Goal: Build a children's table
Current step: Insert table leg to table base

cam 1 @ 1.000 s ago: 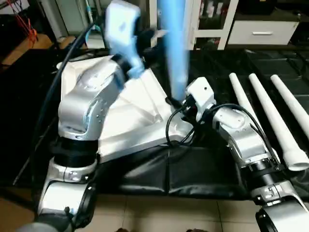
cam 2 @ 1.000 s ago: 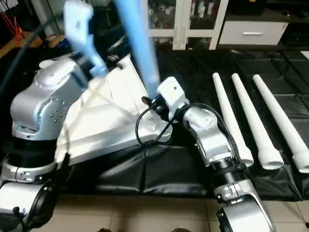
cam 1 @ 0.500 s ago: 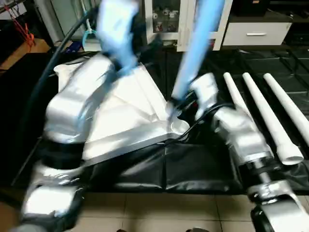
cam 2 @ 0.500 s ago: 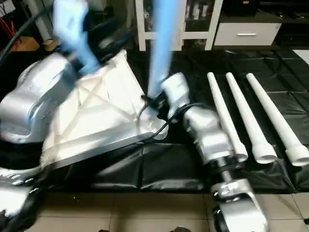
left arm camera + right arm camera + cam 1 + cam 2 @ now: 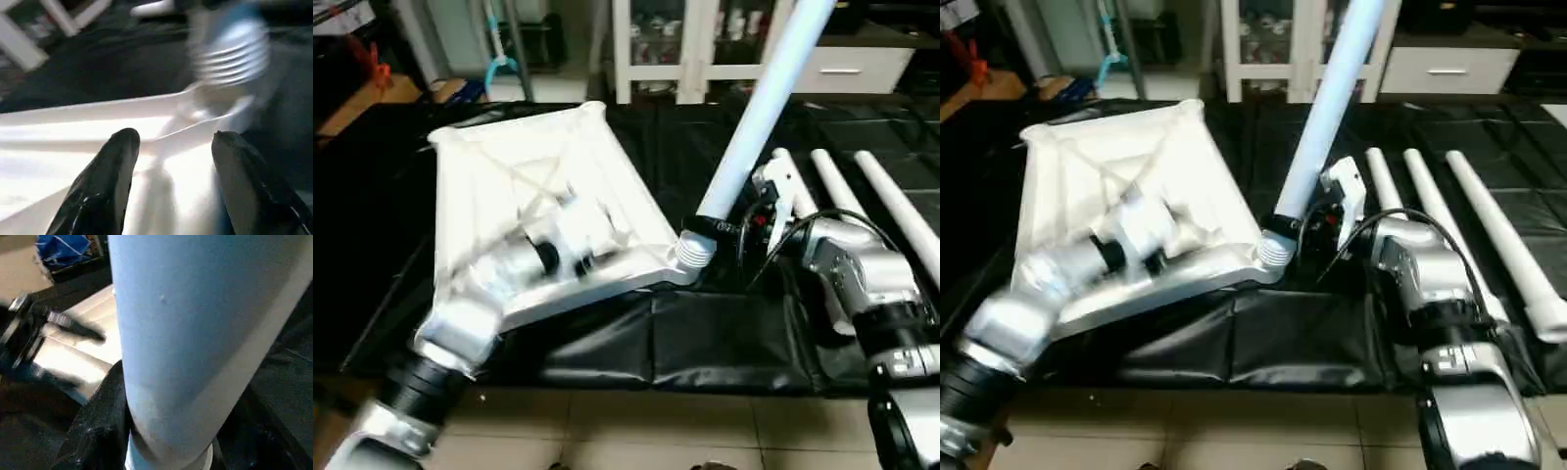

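Fitting the first leg (image 5: pixel 759 113): the right gripper (image 5: pixel 724 227) clasps it low, its ribbed end at the corner socket (image 5: pixel 693 253) of the upturned tabletop (image 5: pixel 529 186) (not yet seated). The left gripper (image 5: pixel 171 161), fingers apart, is still short of that same corner. Next, I judge, comes straightening and pressing in.

black mat (image 5: pixel 724 343) | white cabinet (image 5: pixel 705 49) behind | tiled floor (image 5: pixel 656 436)
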Available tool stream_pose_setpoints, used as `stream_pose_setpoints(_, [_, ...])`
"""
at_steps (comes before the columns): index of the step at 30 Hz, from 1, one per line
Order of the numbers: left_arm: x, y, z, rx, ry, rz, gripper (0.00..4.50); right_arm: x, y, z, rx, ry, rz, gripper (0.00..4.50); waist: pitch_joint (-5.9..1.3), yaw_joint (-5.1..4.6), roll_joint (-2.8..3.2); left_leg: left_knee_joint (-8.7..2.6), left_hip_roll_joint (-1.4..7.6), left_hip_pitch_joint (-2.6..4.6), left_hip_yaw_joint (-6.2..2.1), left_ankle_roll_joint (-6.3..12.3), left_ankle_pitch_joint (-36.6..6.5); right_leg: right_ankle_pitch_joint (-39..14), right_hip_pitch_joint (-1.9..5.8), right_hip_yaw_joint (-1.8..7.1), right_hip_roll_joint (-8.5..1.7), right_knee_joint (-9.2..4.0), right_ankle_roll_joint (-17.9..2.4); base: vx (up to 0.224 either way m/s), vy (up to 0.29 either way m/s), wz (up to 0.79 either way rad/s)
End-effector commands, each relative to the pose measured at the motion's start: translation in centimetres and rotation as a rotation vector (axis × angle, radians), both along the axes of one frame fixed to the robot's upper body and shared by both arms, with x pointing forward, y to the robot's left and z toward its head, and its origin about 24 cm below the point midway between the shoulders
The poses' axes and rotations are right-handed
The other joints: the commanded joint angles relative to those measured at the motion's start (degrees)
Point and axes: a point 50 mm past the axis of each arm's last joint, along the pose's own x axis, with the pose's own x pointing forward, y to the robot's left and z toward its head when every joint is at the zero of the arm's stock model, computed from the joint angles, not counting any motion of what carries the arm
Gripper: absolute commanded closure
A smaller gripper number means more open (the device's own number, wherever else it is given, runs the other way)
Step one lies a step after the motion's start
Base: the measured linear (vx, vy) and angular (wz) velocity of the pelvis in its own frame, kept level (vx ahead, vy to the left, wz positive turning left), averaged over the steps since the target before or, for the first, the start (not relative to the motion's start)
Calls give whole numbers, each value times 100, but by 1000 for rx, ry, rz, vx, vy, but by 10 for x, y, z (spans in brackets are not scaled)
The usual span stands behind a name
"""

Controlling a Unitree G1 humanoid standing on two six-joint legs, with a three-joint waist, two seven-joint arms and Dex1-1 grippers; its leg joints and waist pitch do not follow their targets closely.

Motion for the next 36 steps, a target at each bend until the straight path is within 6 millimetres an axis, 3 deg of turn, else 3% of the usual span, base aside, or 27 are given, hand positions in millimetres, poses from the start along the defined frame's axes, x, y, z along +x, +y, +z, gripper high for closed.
stream_pose_setpoints(1, [-1, -1, -5, 43, 0, -39, 175, 4, 1, 6, -32, -46, 2, 264, -459, -6, -135, -420, 126, 44, 17, 397, -739, -1264, 383, 111, -185, -361, -1300, 0, 0, 0])
stream_pose_setpoints(6, [4, -3, -18, 90, 10, -44, 175, 9, 2, 7, -3, -75, -49, 264, -466, -17, -119, -412, 106, 53, 19, 415, -701, -1360, 367, 104, -161, -376, -1181, 0, 0, 0])
stream_pose_setpoints(12, [9, 5, -28, 111, 54, -43, 175, 11, 5, 12, 35, -100, -58, 264, -489, -10, -65, -412, 112, 58, 17, 485, -619, -977, 374, 94, -152, -343, -1313, 0, 0, 0])
stream_pose_setpoints(14, [11, 7, -30, 107, 64, -43, 211, 11, 7, 12, 39, -101, -52, 264, -493, -7, -56, -413, 120, 59, 13, 495, -615, -862, 380, 91, -156, -321, -1372, 0, 0, 0])
stream_pose_setpoints(16, [13, 8, -32, 128, 68, -48, 211, 11, 8, 12, 40, -102, -44, 264, -500, -6, -49, -407, 113, 64, 18, 524, -590, -767, 381, 90, -149, -319, -1403, 0, 0, 0])
stream_pose_setpoints(19, [17, 10, -35, 136, 85, -51, 247, 9, 10, 11, 39, -106, -32, 264, -504, 4, -29, -410, 127, 77, 12, 517, -620, -697, 390, 89, -162, -308, -1453, 0, 0, 0])
stream_pose_setpoints(21, [18, 10, -35, 138, 89, -54, 259, 9, 10, 11, 40, -107, -31, 264, -498, 6, -44, -417, 126, 65, 14, 498, -654, -716, 401, 88, -165, -315, -1466, 0, 0, 0])
stream_pose_setpoints(23, [18, 10, -36, 128, 110, -72, 276, 8, 10, 11, 43, -107, -27, 264, -500, 4, -1, -414, 122, 70, 12, 475, -678, -703, 400, 86, -166, -318, -1476, 0, 0, 0])
stream_pose_setpoints(30, [16, 4, -46, 182, 172, -155, 337, 5, 10, 7, 22, -103, -9, 264, -492, 1, -3, -430, 128, 77, 7, 439, -801, -754, 408, 84, -166, -331, -1482, 0, 0, 0])
stream_pose_setpoints(34, [14, 2, -50, 183, 190, -163, 344, 6, 11, 7, 25, -105, -14, 264, -497, -4, -12, -427, 125, 74, 8, 415, -781, -779, 417, 89, -171, -332, -1475, 0, 0, 0])
stream_pose_setpoints(35, [14, 2, -50, 175, 196, -163, 379, 6, 12, 7, 26, -105, -14, 264, -501, -1, -10, -427, 129, 75, 7, 423, -743, -730, 416, 89, -170, -324, -1489, 0, 0, 0])
stream_pose_setpoints(36, [14, 1, -50, 169, 199, -162, 379, 6, 12, 7, 26, -105, -14, 264, -502, -2, -10, -424, 129, 70, 7, 441, -706, -666, 419, 88, -169, -319, -1507, 0, 0, 0])
